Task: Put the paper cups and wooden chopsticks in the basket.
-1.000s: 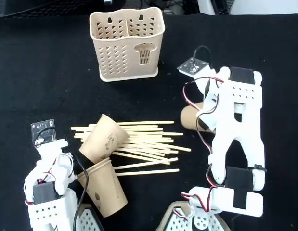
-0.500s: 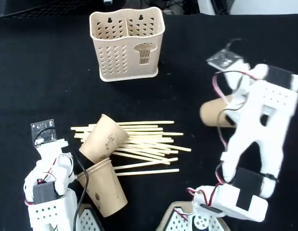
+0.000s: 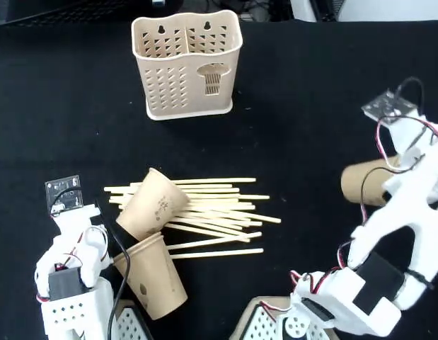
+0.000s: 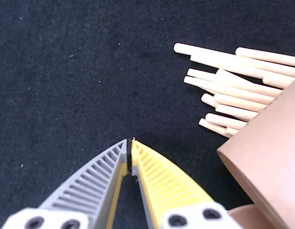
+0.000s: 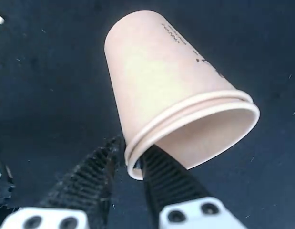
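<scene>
My right gripper [image 5: 129,155] is shut on the rims of two nested brown paper cups [image 5: 172,90], one finger inside and one outside; from above those cups hang on their side at the table's right edge. Two more paper cups [image 3: 149,204] [image 3: 151,276] lie on and beside a pile of wooden chopsticks [image 3: 211,209] at centre-left. The cream basket [image 3: 187,64] stands upright at the back. My left gripper [image 4: 129,143] is shut and empty over the black cloth, close to the chopstick ends [image 4: 223,90] and a cup's side [image 4: 266,157].
Black cloth [image 3: 77,142] covers the table. The left arm's base [image 3: 70,283] sits at the front left, the right arm's body [image 3: 388,262] at the front right. Open cloth lies between the basket and the chopstick pile.
The right arm has swung to the right and carried its cups from near the table's middle out to the right edge. The left arm, the other cups and the chopsticks have not moved.
</scene>
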### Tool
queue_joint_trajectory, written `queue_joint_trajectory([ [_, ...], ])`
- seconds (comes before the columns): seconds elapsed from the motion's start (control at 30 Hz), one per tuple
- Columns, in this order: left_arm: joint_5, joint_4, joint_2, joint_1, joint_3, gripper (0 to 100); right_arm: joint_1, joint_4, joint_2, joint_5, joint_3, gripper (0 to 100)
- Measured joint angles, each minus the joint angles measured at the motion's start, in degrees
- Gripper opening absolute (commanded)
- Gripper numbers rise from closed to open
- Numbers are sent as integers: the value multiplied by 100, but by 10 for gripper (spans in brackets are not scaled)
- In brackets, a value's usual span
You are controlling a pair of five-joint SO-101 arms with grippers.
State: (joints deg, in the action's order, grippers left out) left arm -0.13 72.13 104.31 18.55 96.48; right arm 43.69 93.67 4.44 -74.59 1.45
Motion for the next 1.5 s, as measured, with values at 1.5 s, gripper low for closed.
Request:
queue_joint_trajectory([
  [1.5, 0, 0, 0, 0, 0, 30, -1916, -484, 2927, 2101, 1336, 208],
])
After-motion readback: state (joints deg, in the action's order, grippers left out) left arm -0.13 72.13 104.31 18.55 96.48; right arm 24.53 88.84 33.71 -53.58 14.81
